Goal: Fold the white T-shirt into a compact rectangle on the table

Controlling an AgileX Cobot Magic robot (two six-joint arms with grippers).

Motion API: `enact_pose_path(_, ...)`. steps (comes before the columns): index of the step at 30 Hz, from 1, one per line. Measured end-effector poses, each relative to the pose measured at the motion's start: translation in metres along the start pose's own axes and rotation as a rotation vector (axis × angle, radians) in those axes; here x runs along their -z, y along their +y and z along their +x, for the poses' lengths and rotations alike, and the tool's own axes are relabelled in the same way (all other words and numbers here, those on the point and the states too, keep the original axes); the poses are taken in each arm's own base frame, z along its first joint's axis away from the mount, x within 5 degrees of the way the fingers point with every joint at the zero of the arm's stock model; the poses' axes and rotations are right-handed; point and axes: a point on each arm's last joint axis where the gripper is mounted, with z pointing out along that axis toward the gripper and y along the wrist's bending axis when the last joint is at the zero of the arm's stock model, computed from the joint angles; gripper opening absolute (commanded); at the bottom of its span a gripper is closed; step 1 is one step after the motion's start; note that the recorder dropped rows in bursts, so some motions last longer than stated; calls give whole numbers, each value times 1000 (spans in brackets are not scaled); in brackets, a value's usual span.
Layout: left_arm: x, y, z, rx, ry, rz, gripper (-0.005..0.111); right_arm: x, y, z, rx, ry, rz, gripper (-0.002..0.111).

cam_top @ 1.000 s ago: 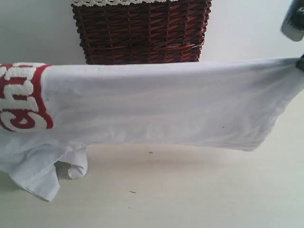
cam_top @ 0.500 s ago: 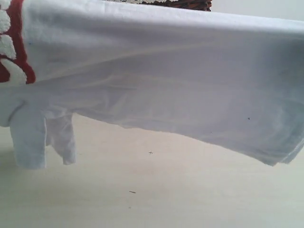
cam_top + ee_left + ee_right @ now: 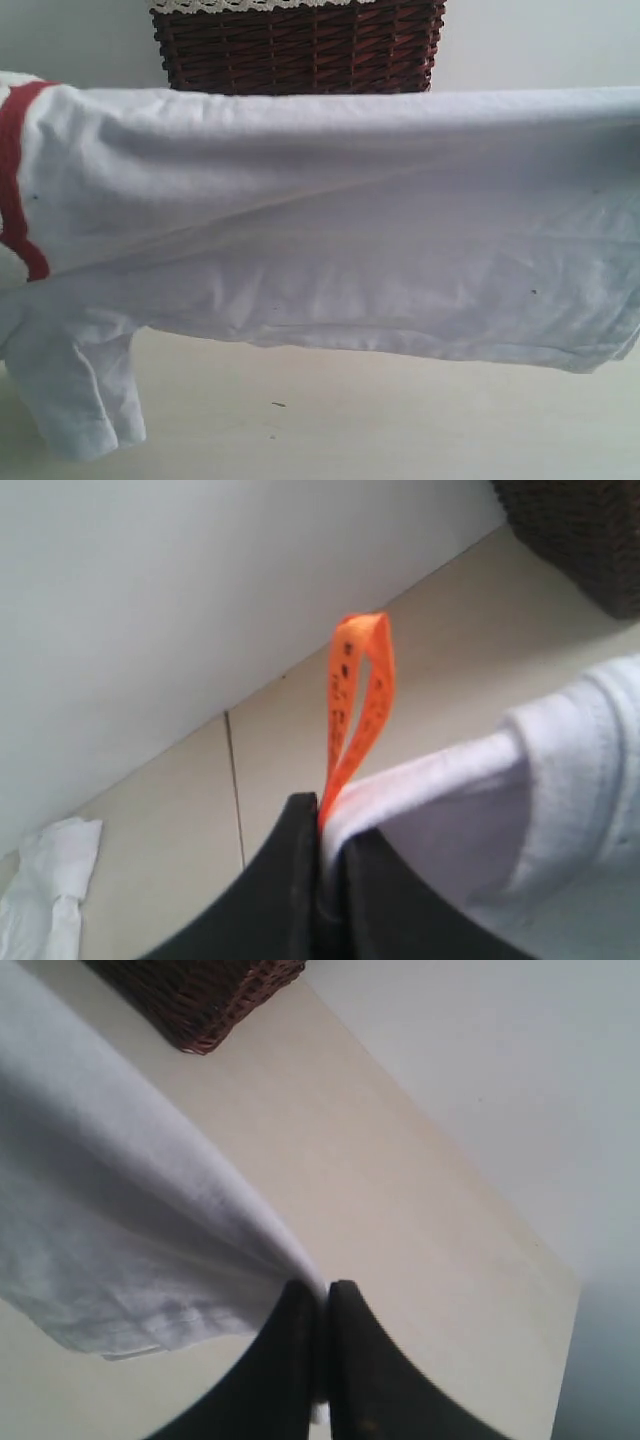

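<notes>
White T-shirt (image 3: 340, 220) hangs stretched above the table (image 3: 350, 420), its long axis side to side between our arms, as we pinch one end in the closed left gripper (image 3: 322, 820) beside an orange loop (image 3: 358, 695) and the other in the closed right gripper (image 3: 322, 1292).

T-shirt (image 3: 340, 220) stretched above table (image 3: 350, 420), before basket (image 3: 300, 45); sleeve (image 3: 80, 400) hangs at left.
</notes>
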Motion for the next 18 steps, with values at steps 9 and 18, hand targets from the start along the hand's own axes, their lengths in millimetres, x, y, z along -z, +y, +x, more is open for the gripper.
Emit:
enact_pose_path(9, 55, -3, 2, 71, -13, -156, 0, 12, 10, 6, -45, -14, -89, 0)
enact_pose_path(18, 97, -9, -1, 80, -45, -210, 0, 47, 22, 23, 0, -82, -142, 0)
